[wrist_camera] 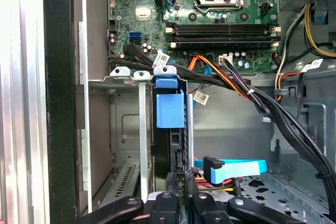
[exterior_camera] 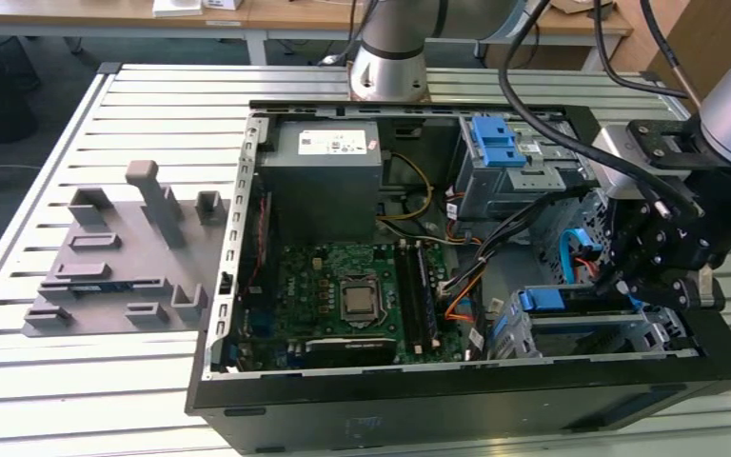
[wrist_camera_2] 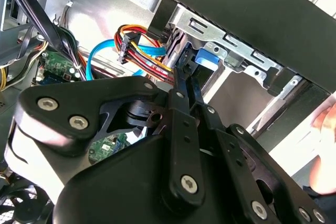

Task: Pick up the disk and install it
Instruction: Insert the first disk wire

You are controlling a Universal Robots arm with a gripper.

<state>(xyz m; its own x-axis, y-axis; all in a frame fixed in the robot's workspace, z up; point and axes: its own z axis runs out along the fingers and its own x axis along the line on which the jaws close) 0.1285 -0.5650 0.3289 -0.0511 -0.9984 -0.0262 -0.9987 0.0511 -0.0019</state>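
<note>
Inside the drive cage (wrist_camera: 118,129) stands the disk (wrist_camera: 170,109), fingers (wrist_camera: 176,187) beside it

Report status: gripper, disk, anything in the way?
Gripper low at the drive bay, fingers closed. Disk standing upright in the bay slot. Cable bundle crosses right beside it.

arm (exterior_camera: 398,43): silver-grey | hand (wrist_camera_2: 181,103): black linkages, silver screws | black cables

The arm comes in from the upper right of the exterior view, wrist bent down, black gripper (exterior_camera: 651,271) sitting at the middle right. In the first wrist view its fingers (wrist_camera: 173,190) are pinched together at the bottom center.
</note>
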